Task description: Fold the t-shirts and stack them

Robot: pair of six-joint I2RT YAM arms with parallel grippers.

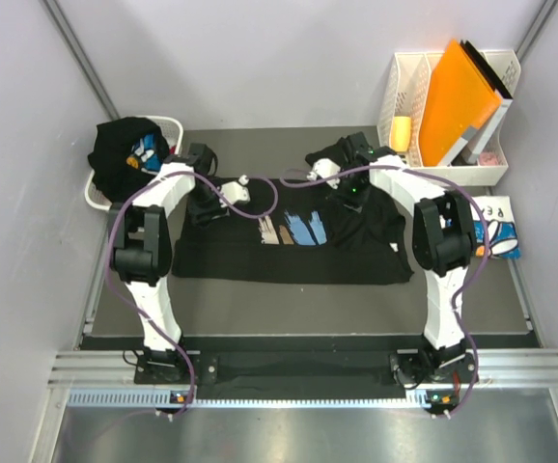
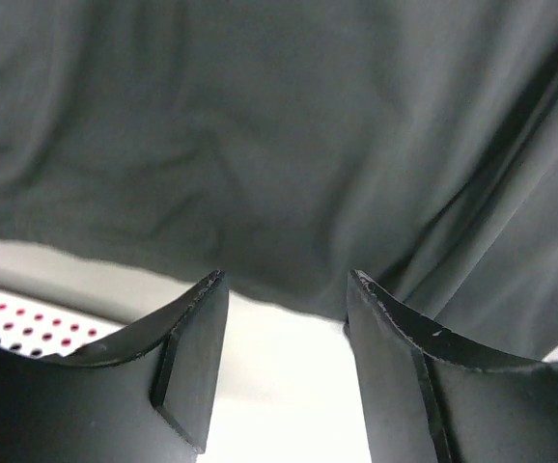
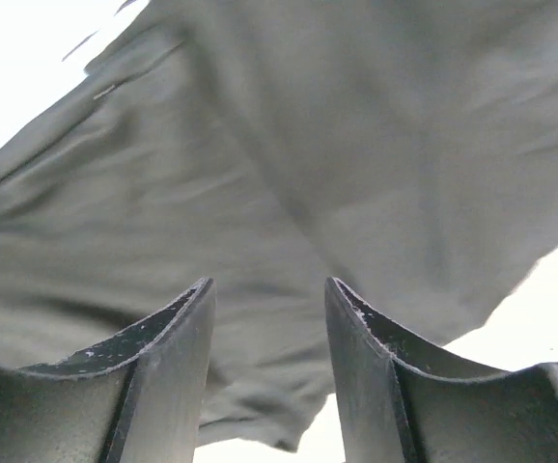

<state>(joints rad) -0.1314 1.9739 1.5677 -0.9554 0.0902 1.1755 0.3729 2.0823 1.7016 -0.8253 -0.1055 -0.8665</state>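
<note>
**Top external view: one tee folded, one in work, one waiting**

Top external view gives me the whole state of the job. On the table [image 1: 298, 304] the biggest thing is the black tee [image 1: 289, 253] with the brush-stroke print. It lies spread in the middle between my two arms, print upward. Its near part is flat and makes a tidy rectangle, but the far right corner is bunched in a heap. I judge that the folding of this one is only at the beginning, as I see only the near part folded over.

At the far right corner stands the organiser [image 1: 491, 174] with the orange folder [image 1: 458, 101], which has no part in the work. At the far left corner is the basket [image 1: 93, 193], and a second black tee [image 1: 125, 154] lies crumpled in it, not yet spread. This one is entirely left to do.

At the right edge of the table, apart from the spread tee, lies the white tee [image 1: 499, 227], already folded. I take it as the start of the stack, and nothing is on top of it.

My left gripper [image 2: 287, 280] is at the far left edge of the spread tee. Its jaws are apart with nothing between them, and the cloth edge lies just beyond the tips. My right gripper [image 3: 267, 285] is over the bunched corner, and its jaws are also released. Cloth shows behind the gap there, but it is not pinched.
</note>
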